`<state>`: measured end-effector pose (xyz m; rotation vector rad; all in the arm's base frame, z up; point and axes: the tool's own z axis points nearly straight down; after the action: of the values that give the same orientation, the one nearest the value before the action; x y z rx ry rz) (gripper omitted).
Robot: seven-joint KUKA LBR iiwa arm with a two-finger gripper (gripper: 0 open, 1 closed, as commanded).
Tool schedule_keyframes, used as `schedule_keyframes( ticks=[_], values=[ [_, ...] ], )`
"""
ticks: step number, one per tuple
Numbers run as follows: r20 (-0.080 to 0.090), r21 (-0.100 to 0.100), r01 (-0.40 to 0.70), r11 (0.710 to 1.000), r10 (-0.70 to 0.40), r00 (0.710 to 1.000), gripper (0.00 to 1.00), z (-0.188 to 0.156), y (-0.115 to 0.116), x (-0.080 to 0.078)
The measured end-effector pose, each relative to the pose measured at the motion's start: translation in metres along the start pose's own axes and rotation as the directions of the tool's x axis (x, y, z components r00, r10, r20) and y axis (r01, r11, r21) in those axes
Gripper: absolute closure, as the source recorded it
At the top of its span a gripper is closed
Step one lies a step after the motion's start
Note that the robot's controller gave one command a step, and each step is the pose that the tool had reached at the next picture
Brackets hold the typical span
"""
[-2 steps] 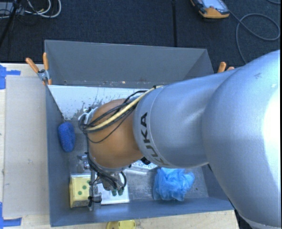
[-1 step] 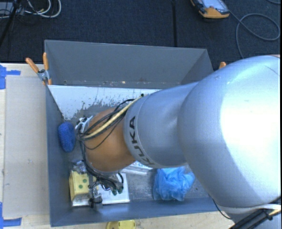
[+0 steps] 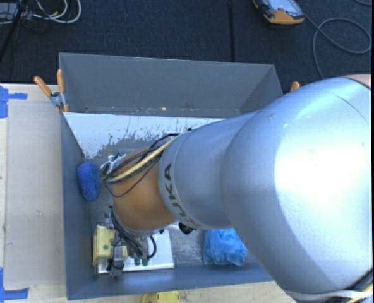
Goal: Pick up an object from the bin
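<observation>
My gripper (image 3: 120,255) is low in the bin's front left corner, mostly hidden under the arm's wrist. It sits right against a small yellow block-like thing (image 3: 102,243) and over the left end of a flat white thing (image 3: 156,255) lying on the bin floor. I cannot see whether anything is held. A blue oblong sponge-like thing (image 3: 88,180) lies by the left wall, apart from the gripper.
A crumpled light-blue thing (image 3: 225,247) lies at the front of the bin, right of the white flat thing. The large arm covers the bin's middle and right side. The left and front walls stand close to the gripper.
</observation>
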<state>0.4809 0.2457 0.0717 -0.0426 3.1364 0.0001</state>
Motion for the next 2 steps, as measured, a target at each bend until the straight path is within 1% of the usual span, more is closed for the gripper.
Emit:
schedule_keyframes(
  ticks=[2],
  values=[
    [-0.002, 0.000, -0.002, 1.000, 0.002, 1.000, 1.00, -0.0027, -0.0003, 0.0009]
  ],
)
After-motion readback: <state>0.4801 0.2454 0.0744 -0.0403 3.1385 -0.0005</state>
